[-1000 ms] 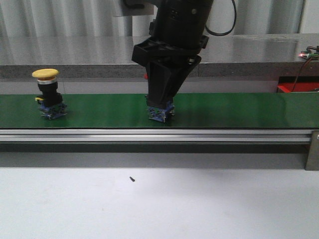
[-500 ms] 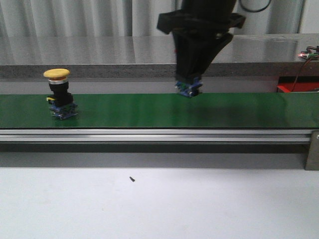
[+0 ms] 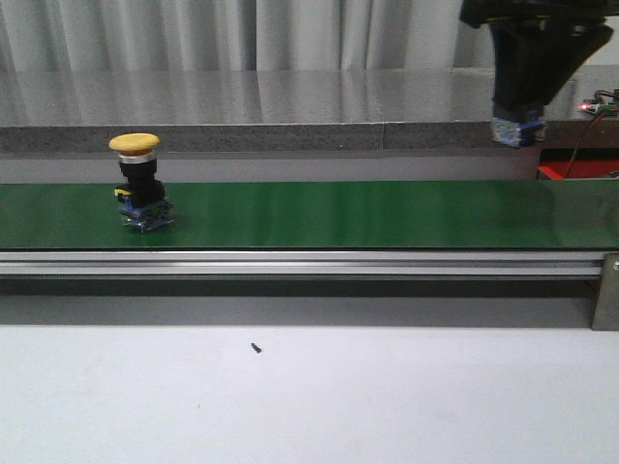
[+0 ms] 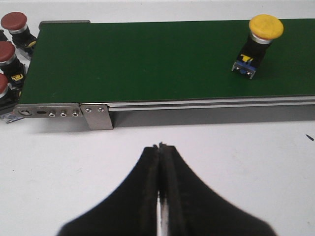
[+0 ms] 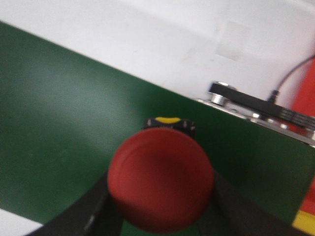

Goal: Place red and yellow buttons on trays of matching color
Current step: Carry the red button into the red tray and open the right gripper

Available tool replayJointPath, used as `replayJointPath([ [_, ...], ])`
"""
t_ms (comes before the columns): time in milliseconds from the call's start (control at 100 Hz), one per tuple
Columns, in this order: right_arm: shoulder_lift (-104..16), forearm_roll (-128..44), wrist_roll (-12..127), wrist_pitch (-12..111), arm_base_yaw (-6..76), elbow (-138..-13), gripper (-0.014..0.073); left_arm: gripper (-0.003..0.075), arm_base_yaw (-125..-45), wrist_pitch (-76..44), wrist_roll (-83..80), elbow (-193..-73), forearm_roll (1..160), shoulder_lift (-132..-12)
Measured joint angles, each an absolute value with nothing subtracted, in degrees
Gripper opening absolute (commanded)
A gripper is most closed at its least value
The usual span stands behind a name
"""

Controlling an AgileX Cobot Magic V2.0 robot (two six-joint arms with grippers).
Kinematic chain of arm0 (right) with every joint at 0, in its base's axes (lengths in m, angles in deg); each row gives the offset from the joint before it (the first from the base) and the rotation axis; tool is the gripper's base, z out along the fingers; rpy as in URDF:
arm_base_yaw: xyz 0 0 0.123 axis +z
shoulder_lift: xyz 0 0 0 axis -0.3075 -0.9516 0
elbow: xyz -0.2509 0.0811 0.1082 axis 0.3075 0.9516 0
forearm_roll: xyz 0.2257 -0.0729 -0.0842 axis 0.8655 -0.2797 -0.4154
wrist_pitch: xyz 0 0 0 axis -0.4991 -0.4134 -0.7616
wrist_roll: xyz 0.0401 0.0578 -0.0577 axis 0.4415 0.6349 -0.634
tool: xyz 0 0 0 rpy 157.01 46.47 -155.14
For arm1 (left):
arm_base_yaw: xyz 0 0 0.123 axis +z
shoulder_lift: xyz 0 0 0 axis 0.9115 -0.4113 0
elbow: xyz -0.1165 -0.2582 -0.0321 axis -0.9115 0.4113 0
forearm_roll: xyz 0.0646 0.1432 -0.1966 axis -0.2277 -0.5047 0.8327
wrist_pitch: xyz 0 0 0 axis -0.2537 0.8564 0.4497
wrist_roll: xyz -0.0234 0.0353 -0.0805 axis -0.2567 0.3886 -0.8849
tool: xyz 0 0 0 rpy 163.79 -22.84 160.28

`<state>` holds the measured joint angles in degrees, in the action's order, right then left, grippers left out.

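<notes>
A yellow button (image 3: 136, 182) with a black body and blue base stands upright on the green belt (image 3: 338, 213), left of centre; the left wrist view shows the yellow button (image 4: 260, 43) too. My right gripper (image 3: 517, 118) hangs high at the far right, above the belt, shut on a red button (image 5: 160, 178) whose blue base (image 3: 515, 132) pokes out below the fingers. My left gripper (image 4: 161, 147) is shut and empty over the white table, in front of the belt. A red tray's edge (image 3: 578, 171) shows at the far right, and a yellow corner (image 5: 306, 222) beside it.
Three more red buttons (image 4: 11, 23) lie off the belt's end. An aluminium rail (image 3: 290, 263) runs along the belt's front. A small black screw (image 3: 256, 347) lies on the white table. A cable and circuit board (image 3: 602, 104) sit at the back right.
My right gripper lifted the red button off the belt and carried it up and to the right. The yellow button travelled rightwards along the belt.
</notes>
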<state>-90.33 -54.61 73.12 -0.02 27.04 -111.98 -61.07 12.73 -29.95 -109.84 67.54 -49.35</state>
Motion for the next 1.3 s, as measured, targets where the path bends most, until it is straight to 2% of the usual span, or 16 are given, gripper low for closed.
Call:
replayJointPath([
  [370, -90.33, -54.74, 73.52, 0.11, 12.53, -111.98, 0.0192, -0.0020, -61.07, 12.73, -29.95, -109.84, 67.54, -49.35],
  [610, -90.33, -54.74, 73.65, 3.71, 6.08, -109.96, 0.0192, -0.0020, -61.07, 12.73, -29.95, -109.84, 67.54, -49.35],
  [890, -93.53, -53.99, 73.65, 8.65, 2.91, -107.29, 0.0192, -0.0020, -61.07, 12.73, -29.95, -109.84, 67.54, -49.35],
  [1300, -102.39, -51.31, 73.65, 13.61, 2.81, -107.17, 0.0194, -0.0020, -61.07, 12.73, -29.95, -109.84, 67.54, -49.35],
])
